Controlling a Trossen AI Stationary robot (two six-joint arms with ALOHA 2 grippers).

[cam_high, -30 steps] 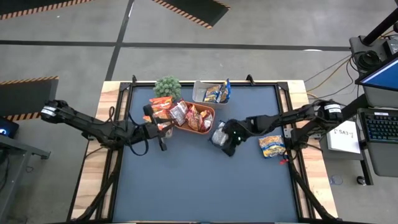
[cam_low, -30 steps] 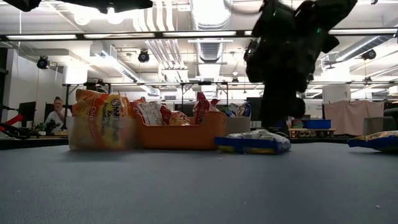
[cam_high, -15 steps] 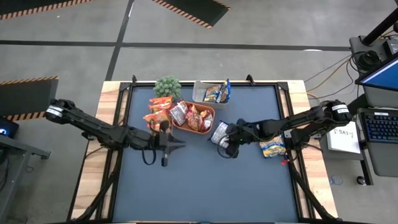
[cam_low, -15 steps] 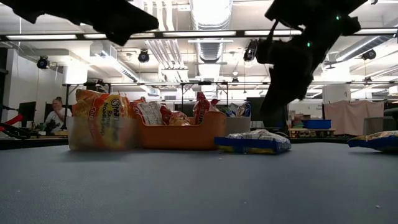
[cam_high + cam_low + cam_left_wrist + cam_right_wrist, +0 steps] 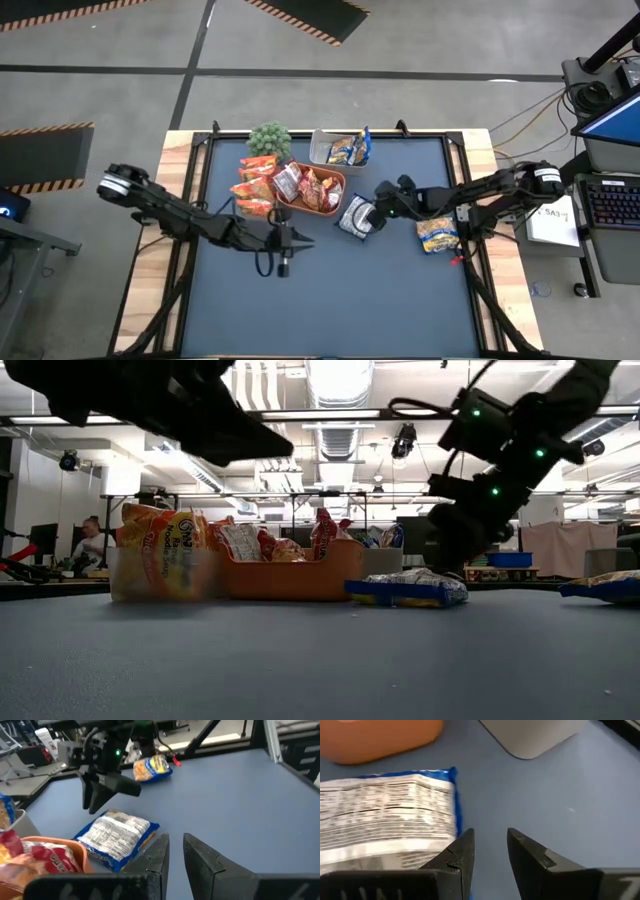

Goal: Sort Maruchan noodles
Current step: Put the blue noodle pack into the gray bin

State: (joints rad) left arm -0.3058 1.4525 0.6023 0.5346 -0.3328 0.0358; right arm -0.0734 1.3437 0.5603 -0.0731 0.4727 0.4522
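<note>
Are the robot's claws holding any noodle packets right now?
No. The left gripper and right gripper are both empty; the blue packet lies loose on the table.

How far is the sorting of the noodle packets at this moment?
Partly done. Orange packets fill the left tub, blue-and-yellow ones stand in the far tub. The orange tray holds several packets. In hand: nothing; the right hand hovers beside a face-down blue packet, and the left hand is empty. Left: that packet and a second blue packet.
</note>
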